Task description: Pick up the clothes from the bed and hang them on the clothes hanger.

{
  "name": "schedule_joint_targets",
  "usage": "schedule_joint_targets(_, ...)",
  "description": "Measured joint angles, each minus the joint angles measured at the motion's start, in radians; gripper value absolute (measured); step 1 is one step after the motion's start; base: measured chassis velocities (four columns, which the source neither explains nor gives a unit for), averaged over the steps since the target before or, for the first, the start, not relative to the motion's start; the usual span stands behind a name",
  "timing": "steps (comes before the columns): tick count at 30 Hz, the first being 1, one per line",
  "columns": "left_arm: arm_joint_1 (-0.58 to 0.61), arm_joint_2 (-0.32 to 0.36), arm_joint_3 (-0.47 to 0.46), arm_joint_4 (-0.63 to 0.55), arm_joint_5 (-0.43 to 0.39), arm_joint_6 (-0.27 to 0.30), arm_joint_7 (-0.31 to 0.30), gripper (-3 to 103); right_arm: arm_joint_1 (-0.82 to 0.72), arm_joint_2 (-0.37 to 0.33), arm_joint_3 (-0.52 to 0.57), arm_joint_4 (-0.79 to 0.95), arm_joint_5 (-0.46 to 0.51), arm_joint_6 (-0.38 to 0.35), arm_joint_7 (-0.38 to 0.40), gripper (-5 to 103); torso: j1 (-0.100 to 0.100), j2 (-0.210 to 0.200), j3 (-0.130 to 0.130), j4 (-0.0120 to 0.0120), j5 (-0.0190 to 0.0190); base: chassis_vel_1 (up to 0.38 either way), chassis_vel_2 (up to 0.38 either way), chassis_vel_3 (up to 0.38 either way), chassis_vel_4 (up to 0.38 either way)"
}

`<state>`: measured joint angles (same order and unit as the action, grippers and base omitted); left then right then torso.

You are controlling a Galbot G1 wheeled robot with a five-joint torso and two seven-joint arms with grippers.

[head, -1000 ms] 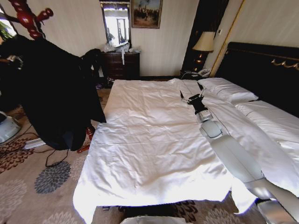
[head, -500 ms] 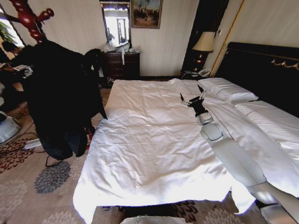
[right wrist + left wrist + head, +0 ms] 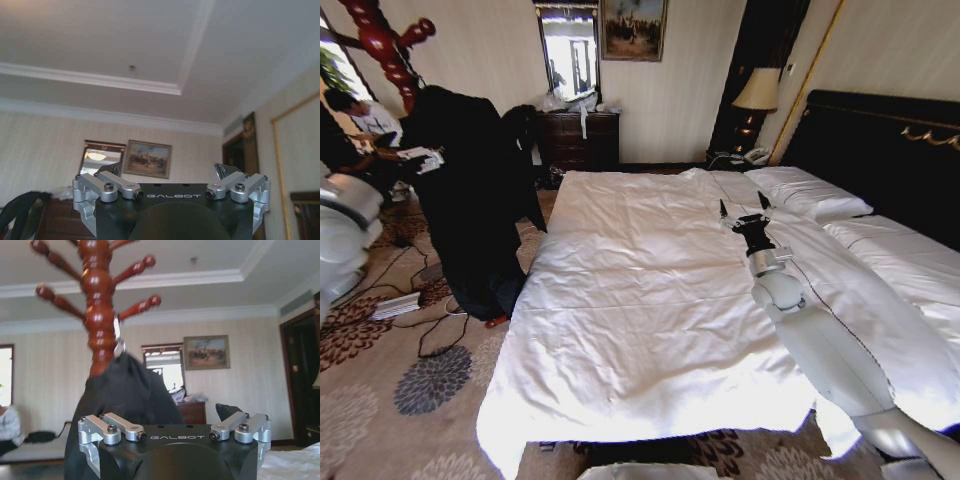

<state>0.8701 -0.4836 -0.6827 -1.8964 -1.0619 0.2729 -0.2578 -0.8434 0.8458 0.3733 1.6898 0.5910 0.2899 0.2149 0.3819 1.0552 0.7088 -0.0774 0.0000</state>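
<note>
Far left: clothes hanger [image 3: 382, 42], red-brown pegs up. The clothes [image 3: 470, 190], black, hang from it by a small loop, draped to the floor beside the bed's left edge. Left gripper [image 3: 175, 427] sits below the pegs, fingers spread wide, holding nothing, garment just beyond. Centre: the bed [image 3: 640, 300], white duvet bare. Right: right gripper [image 3: 743, 207] raised over the duvet near the pillows, fingers apart, empty.

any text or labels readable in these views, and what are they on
"GALBOT" on the black body of the left gripper, left wrist view.
"GALBOT" on the black body of the right gripper, right wrist view.
The framed picture on the wall shows no readable text.
</note>
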Motion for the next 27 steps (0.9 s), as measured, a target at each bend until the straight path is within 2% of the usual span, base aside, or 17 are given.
schedule_joint_targets(3,0.087,-0.063,-0.015,-0.027,0.045,-0.007,-0.011,100,-0.127,0.014,0.128,0.074,0.049,0.000,0.010,100,0.000,0.000,0.000,-0.0009,-0.0003,0.000,0.000,0.000,0.000)
schedule_joint_targets(4,0.144,-0.120,-0.029,-0.056,0.082,-0.011,-0.017,100,-0.228,0.032,0.222,0.133,0.065,-0.005,0.020,100,0.000,0.000,0.000,-0.0005,0.0001,0.000,0.000,0.000,0.000)
schedule_joint_targets(5,0.144,-0.120,-0.029,-0.056,0.082,-0.011,-0.017,100,-0.228,0.032,0.222,0.133,0.065,-0.005,0.020,100,0.000,0.000,0.000,-0.0005,0.0001,0.000,0.000,0.000,0.000)
schedule_joint_targets(7,0.211,-0.190,-0.041,-0.099,0.125,-0.020,-0.025,100,-0.389,0.065,0.351,0.222,0.053,-0.012,0.035,100,0.000,0.000,0.000,-0.0005,-0.0003,0.000,0.000,0.000,0.000)
schedule_joint_targets(8,0.256,-0.234,-0.054,-0.132,0.150,-0.026,-0.026,100,-0.470,0.090,0.403,0.266,0.027,-0.014,0.040,100,0.000,0.000,0.000,-0.0019,0.0004,0.000,0.000,0.000,0.000)
schedule_joint_targets(9,0.292,-0.266,-0.064,-0.155,0.169,-0.029,-0.014,100,-0.516,0.107,0.429,0.295,0.005,-0.014,0.040,100,0.000,0.000,0.000,-0.0019,0.0006,0.000,0.000,0.000,0.000)
schedule_joint_targets(10,0.292,-0.266,-0.064,-0.155,0.169,-0.029,-0.014,100,-0.516,0.107,0.429,0.295,0.005,-0.014,0.040,100,0.000,0.000,0.000,-0.0019,0.0006,0.000,0.000,0.000,0.000)
schedule_joint_targets(13,0.424,-0.397,-0.092,-0.238,0.250,-0.052,0.060,100,-0.647,0.192,0.466,0.405,-0.069,-0.014,0.041,100,0.000,0.000,0.000,0.0000,0.0000,0.000,0.000,0.000,0.000)
schedule_joint_targets(15,0.516,-0.496,-0.096,-0.293,0.318,-0.079,0.122,100,-0.727,0.276,0.457,0.478,-0.130,-0.021,0.046,100,0.000,0.000,0.000,0.0003,-0.0006,0.000,0.000,0.000,0.000)
schedule_joint_targets(16,0.516,-0.496,-0.096,-0.293,0.318,-0.079,0.122,100,-0.727,0.276,0.457,0.478,-0.130,-0.021,0.046,100,0.000,0.000,0.000,0.0003,-0.0006,0.000,0.000,0.000,0.000)
schedule_joint_targets(17,0.550,-0.536,-0.096,-0.314,0.356,-0.091,0.138,100,-0.764,0.312,0.445,0.505,-0.166,-0.026,0.052,100,0.000,0.000,0.000,0.0003,-0.0005,0.000,0.000,0.000,0.000)
schedule_joint_targets(18,0.587,-0.584,-0.096,-0.343,0.404,-0.100,0.150,100,-0.808,0.349,0.428,0.536,-0.225,-0.033,0.057,100,0.000,0.000,0.000,-0.0008,0.0006,0.000,0.000,0.000,0.000)
schedule_joint_targets(19,0.587,-0.584,-0.096,-0.343,0.404,-0.100,0.150,100,-0.808,0.349,0.428,0.536,-0.225,-0.033,0.057,100,0.000,0.000,0.000,-0.0008,0.0006,0.000,0.000,0.000,0.000)
schedule_joint_targets(22,0.682,-0.699,-0.098,-0.436,0.508,-0.093,0.167,100,-0.900,0.398,0.405,0.613,-0.341,-0.055,0.062,100,0.000,0.000,0.000,-0.0004,0.0001,0.000,0.000,0.000,0.000)
schedule_joint_targets(24,0.739,-0.756,-0.097,-0.490,0.564,-0.092,0.201,100,-0.949,0.410,0.396,0.662,-0.366,-0.069,0.058,100,0.000,0.000,0.000,-0.0004,0.0000,0.000,0.000,0.000,0.000)
schedule_joint_targets(25,0.739,-0.756,-0.097,-0.490,0.564,-0.092,0.201,100,-0.949,0.410,0.396,0.662,-0.366,-0.069,0.058,100,0.000,0.000,0.000,-0.0004,0.0000,0.000,0.000,0.000,0.000)
schedule_joint_targets(27,0.791,-0.806,-0.096,-0.535,0.601,-0.093,0.233,100,-0.993,0.425,0.382,0.707,-0.379,-0.080,0.049,100,0.000,0.000,0.000,-0.0003,-0.0001,0.000,0.000,0.000,0.000)
